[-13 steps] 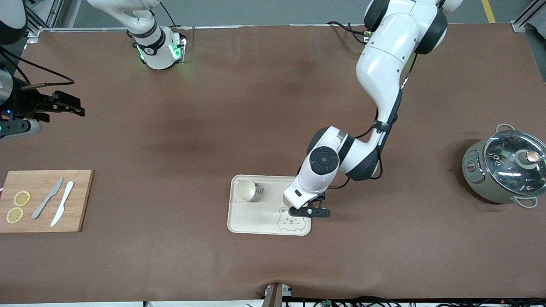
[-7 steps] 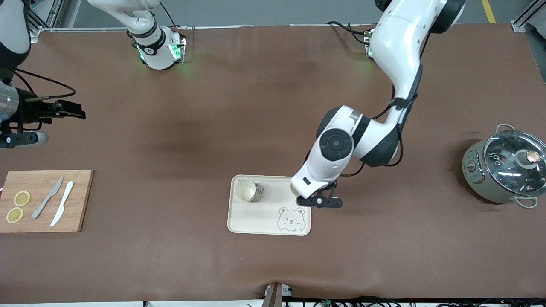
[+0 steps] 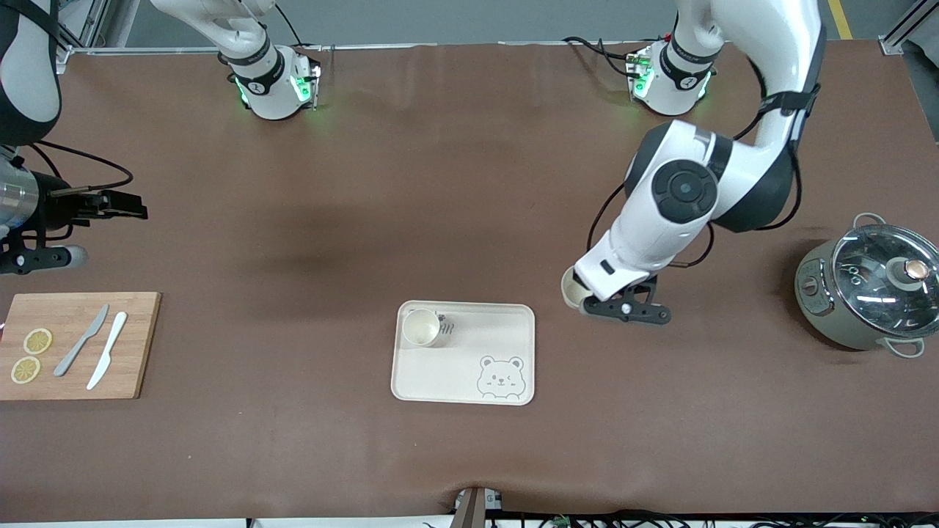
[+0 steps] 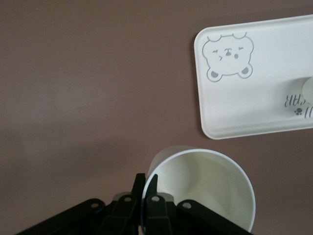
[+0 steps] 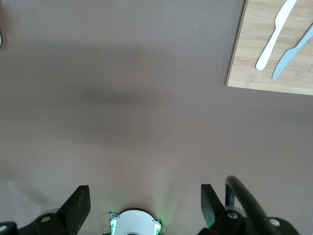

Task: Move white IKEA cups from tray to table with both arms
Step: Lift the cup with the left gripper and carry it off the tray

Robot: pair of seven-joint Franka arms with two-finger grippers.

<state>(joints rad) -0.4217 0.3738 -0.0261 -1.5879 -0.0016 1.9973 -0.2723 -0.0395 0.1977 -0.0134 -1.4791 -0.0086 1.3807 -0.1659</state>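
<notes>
Matt brown table cover (image 3: pixel 440 183), smooth matt cream cups (image 4: pixel 205 186), pale wooden board (image 3: pixel 73 345), glossy glass-lidded pot (image 3: pixel 869 293).

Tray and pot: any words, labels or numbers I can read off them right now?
Tray: small dark lettering beside the cup, too blurred to read; a bear face drawing, no words.
Pot: markings on its front panel, too small to read.
Right arm base: small dark mark, unreadable.
Nothing else carries text.
</notes>
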